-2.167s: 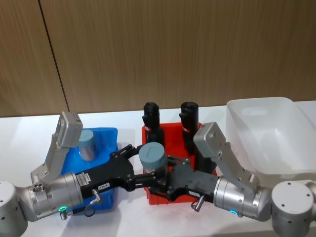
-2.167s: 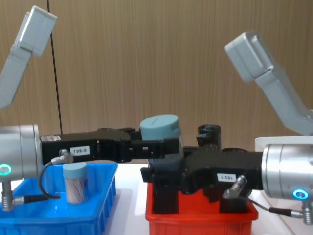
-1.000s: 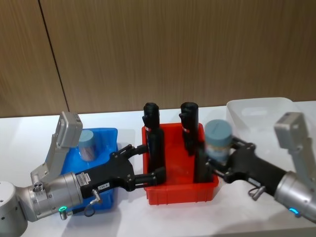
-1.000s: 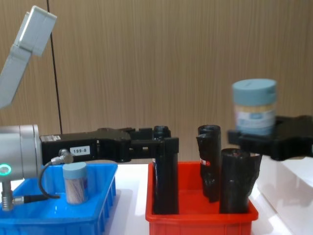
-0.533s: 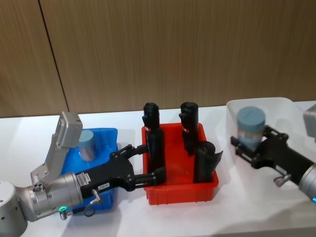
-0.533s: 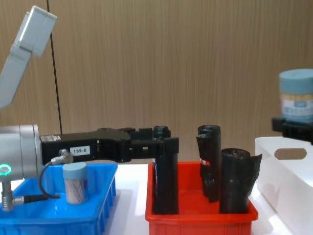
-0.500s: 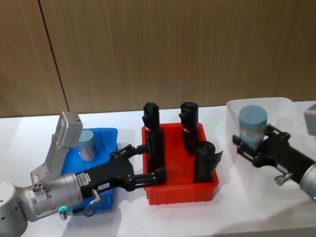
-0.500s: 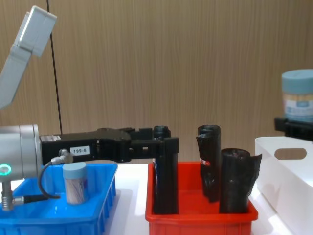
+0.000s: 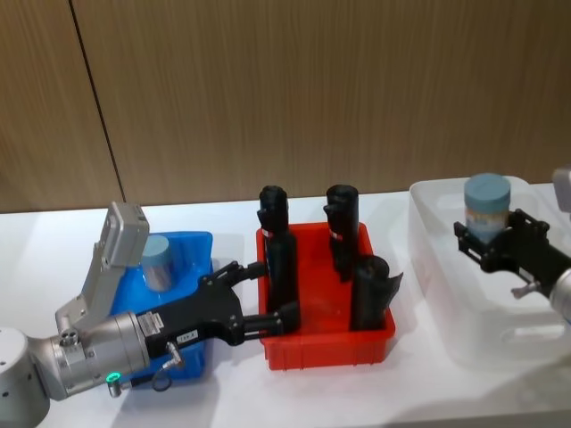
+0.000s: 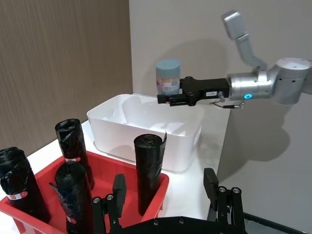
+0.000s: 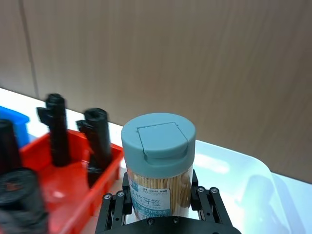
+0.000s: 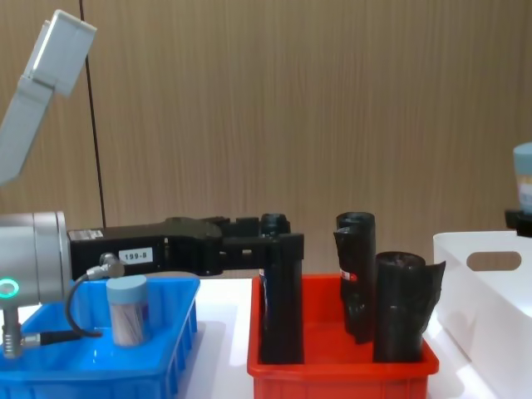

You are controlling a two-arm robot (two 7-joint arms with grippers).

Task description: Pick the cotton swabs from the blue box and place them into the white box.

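One jar of cotton swabs (image 9: pixel 487 205) with a pale blue lid is upright in my right gripper (image 9: pixel 492 234), which is shut on its lower body. The jar hangs above the inside of the white box (image 9: pixel 443 278). The right wrist view has the same jar (image 11: pixel 158 161) close up, the sticks visible inside. A second jar (image 9: pixel 159 260) stands in the blue box (image 9: pixel 193 243) at the left. My left gripper (image 9: pixel 262 292) is open and holds nothing, reaching across the left rim of the red bin.
The red bin (image 9: pixel 330 344) sits between the blue and white boxes. Four tall black wrapped rolls (image 9: pixel 272 216) stand upright in it. A wooden wall closes off the back. White tabletop lies in front of the bins.
Both grippers met at the jar over the red bin. My right gripper then carried it rightward to above the white box. The left gripper let go and has stayed put, open.
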